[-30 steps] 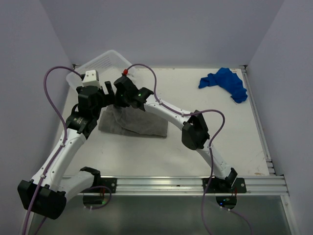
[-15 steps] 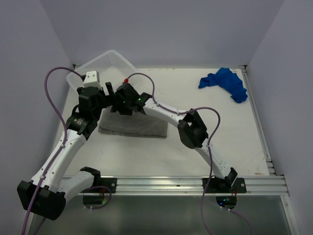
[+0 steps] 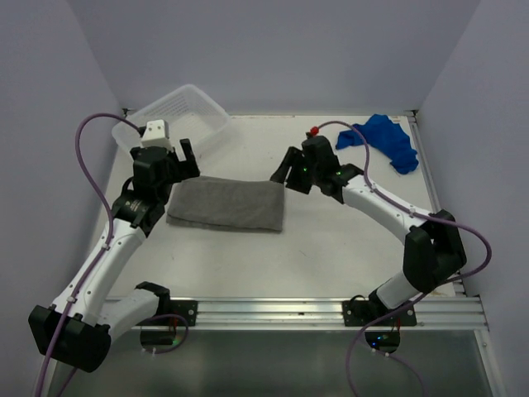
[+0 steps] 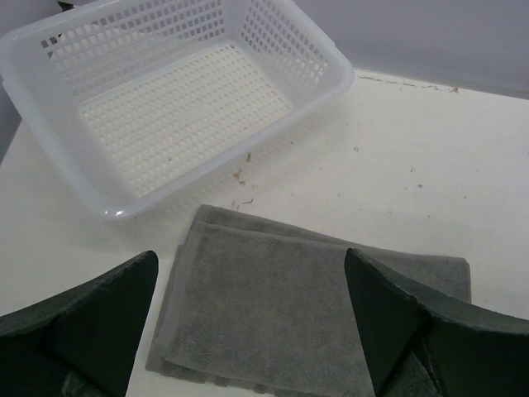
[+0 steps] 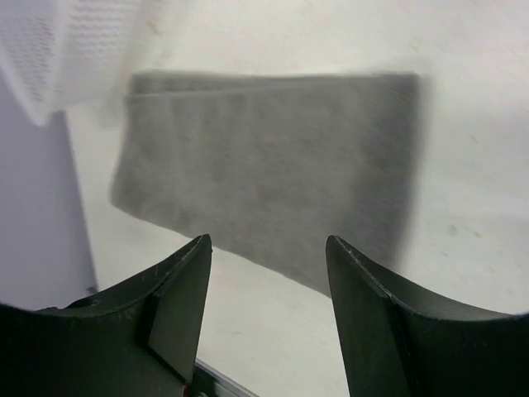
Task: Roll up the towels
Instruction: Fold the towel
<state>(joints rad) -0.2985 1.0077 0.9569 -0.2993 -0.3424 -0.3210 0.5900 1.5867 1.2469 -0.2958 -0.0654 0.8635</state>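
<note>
Grey towel is laid folded flat for rolling; left gripper and right gripper are held spread, empty, at its ends.

grey towel blurred, basket cropped

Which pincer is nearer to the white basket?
Left. The left pincer hangs just beside the basket, at its near wall. The right pincer is farther off, at the grey towel's right end.
</note>
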